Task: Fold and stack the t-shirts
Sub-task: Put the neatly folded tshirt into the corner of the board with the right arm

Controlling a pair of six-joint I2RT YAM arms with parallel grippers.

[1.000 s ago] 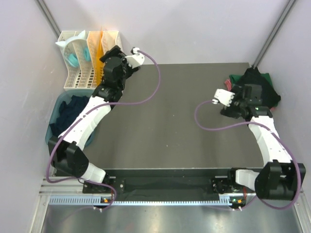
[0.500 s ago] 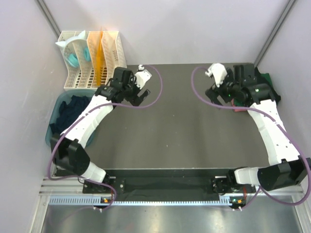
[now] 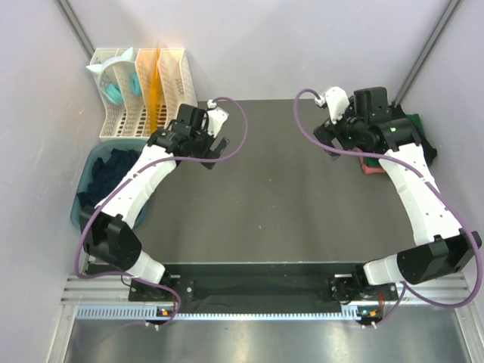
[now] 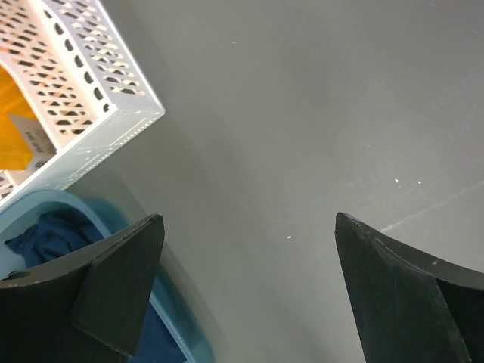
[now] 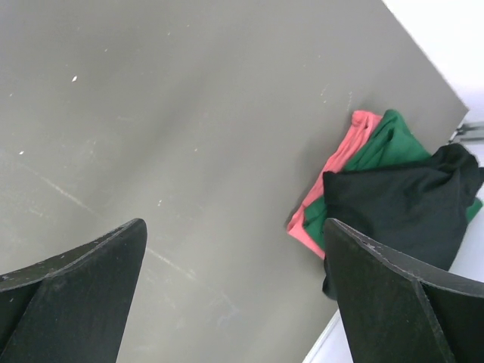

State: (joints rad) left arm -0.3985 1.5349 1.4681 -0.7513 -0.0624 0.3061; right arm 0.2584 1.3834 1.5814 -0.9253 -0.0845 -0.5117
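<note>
Black shirt (image 5: 401,204) lies crumpled over a green shirt (image 5: 382,140) and a pinkish-red shirt (image 5: 361,122), piled at the tabletop (image 5: 189,113)'s far right edge; left jaws and right jaws gape wide, empty

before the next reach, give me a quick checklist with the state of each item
1. Left hand open, holding nothing: ok
2. Right hand open, holding nothing: ok
3. Pile of black, dark green and pinkish-red cloth t-shirts in the right wrist view, at the edge of the dark grey table top: ok
4. A shirt spread on that table top for folding: not ok, none there
5. Dark blue cloth in the teal-blue plastic tub is a t-shirt: cannot tell
</note>
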